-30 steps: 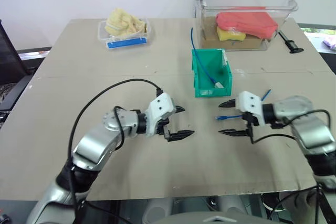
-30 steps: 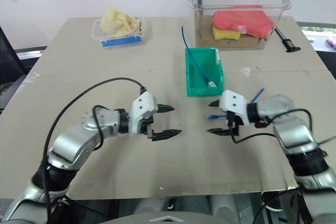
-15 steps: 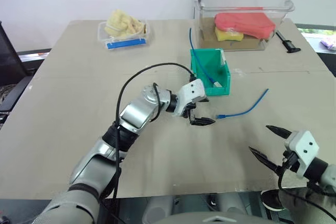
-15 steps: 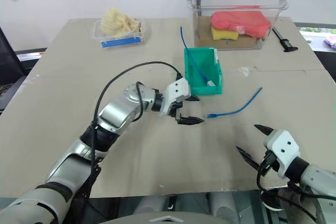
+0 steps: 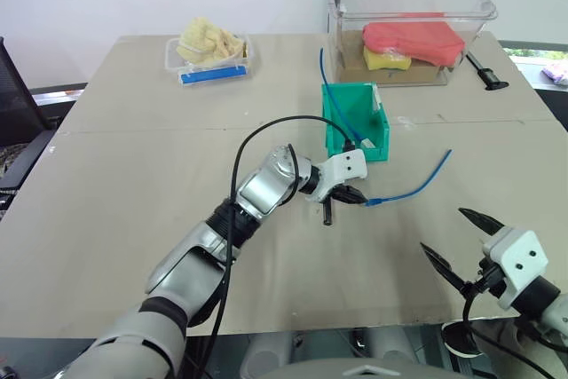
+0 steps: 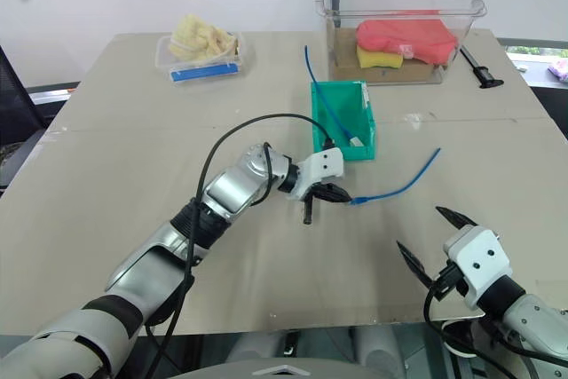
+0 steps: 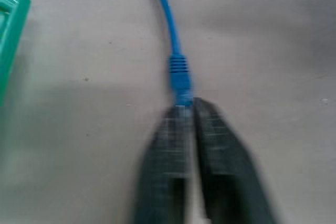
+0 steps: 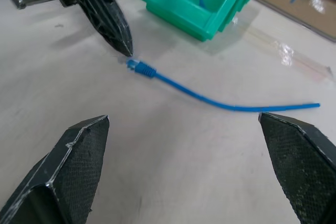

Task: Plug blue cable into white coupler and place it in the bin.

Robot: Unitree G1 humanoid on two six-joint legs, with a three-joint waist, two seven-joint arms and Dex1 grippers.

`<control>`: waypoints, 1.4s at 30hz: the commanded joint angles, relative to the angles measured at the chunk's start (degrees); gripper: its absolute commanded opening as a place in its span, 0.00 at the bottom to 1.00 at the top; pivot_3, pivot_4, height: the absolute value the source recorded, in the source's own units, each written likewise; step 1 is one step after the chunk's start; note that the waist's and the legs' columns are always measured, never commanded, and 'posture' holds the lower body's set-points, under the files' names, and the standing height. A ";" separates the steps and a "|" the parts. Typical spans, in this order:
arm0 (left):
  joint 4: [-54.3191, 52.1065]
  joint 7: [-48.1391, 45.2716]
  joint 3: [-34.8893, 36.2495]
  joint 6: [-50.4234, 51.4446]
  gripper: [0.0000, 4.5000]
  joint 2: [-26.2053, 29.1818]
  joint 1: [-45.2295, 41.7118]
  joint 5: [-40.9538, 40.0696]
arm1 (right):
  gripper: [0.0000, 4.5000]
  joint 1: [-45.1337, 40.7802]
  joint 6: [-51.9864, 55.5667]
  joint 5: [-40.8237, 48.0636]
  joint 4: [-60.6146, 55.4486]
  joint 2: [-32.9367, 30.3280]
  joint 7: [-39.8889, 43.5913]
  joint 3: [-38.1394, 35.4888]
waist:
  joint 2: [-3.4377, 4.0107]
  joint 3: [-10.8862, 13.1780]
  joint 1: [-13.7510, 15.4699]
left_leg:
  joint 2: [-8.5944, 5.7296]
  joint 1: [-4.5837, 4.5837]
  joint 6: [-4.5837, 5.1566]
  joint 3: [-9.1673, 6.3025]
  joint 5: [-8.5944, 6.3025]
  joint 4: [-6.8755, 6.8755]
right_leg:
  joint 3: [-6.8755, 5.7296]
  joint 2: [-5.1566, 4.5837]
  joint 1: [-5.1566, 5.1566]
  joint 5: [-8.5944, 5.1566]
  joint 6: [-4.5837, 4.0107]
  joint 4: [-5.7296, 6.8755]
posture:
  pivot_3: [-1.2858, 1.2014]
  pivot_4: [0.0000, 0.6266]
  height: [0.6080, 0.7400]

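The left gripper [image 5: 353,198], a pair of black tapered fingers on a white wrist block, has just snapped from wide open to closed, and its tips now pinch the clear plug at the near end of the thin bright-blue network cable [image 5: 417,186], which lies flat on the beige table [image 5: 133,175] just in front of the small teal-green plastic bin [image 5: 356,122]. In the left wrist view the two fingers [image 7: 173,161] meet right at the plug behind the ribbed blue boot, so the hold looks narrow and close to the tip; whether it is firm enough to lift is hard to judge. Over the same second the right gripper [image 5: 453,246] has pulled back from the cable toward the near right edge of the table, where it hangs with its fingers spread wide and empty. The cable itself has stayed where it lay, curving away to the right. A second blue cable [image 5: 333,95] already stands in the bin with a small white piece at its lower end, perhaps the white coupler, though that is too small to confirm. The handover of the plug end to the left arm suggests the grasping step is just beginning, with mating and binning not yet done.
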 commanded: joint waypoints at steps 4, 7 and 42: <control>-1.19 -2.47 1.47 -3.92 0.02 1.59 2.27 0.38 | 1.00 -1.61 4.45 4.05 -3.60 0.62 -2.81 1.73 | 0.00 -0.01 -0.08 | 0.02 0.01 0.00 -0.13 0.00 0.00 | 0.02 0.00 0.00 0.00 0.00 0.00 | 0.52 0.24 1.00; -3.50 -3.82 3.73 -4.25 0.02 1.42 3.18 -2.26 | 1.00 -2.55 4.96 3.60 -2.86 0.38 -3.57 3.42 | 0.00 0.00 -0.18 | 0.03 0.04 0.00 -0.21 0.00 -0.02 | 0.03 0.01 0.00 0.00 0.00 0.01 | 0.52 0.24 1.00; -2.03 0.77 11.53 -25.41 0.01 -1.48 3.37 -0.08 | 1.00 -7.77 22.58 28.34 -4.60 3.33 -13.06 1.23 | -0.04 0.00 0.84 | 0.07 0.09 0.01 -0.31 0.00 0.00 | 0.00 -0.01 0.07 0.12 -0.20 0.01 | 0.52 0.24 1.00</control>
